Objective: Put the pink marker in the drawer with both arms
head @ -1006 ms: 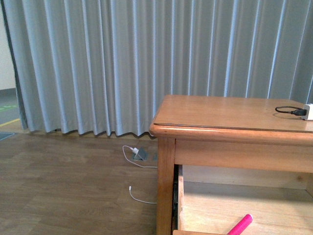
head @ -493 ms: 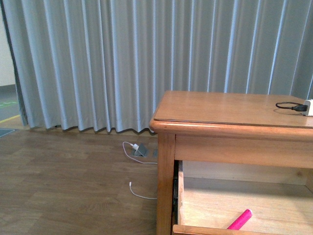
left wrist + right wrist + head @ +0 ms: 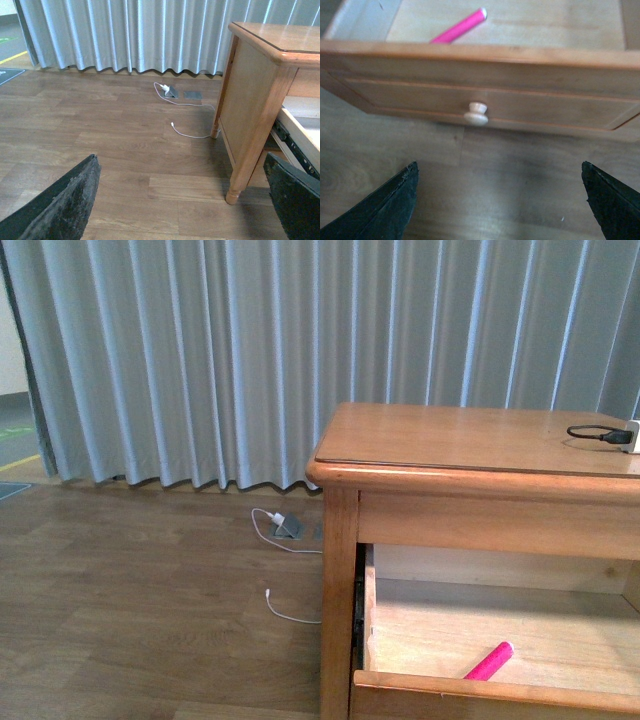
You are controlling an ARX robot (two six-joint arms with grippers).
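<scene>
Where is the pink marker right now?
The pink marker lies slanted on the pale floor of the open drawer, just behind its front panel, at the front view's lower right, below the dresser top.

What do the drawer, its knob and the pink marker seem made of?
The drawer looks like honey-stained wood: grain lines, paler bare inside. Its knob is pale, probably wood; blurred. The pink marker is smooth and uniformly bright, likely plastic.
</scene>
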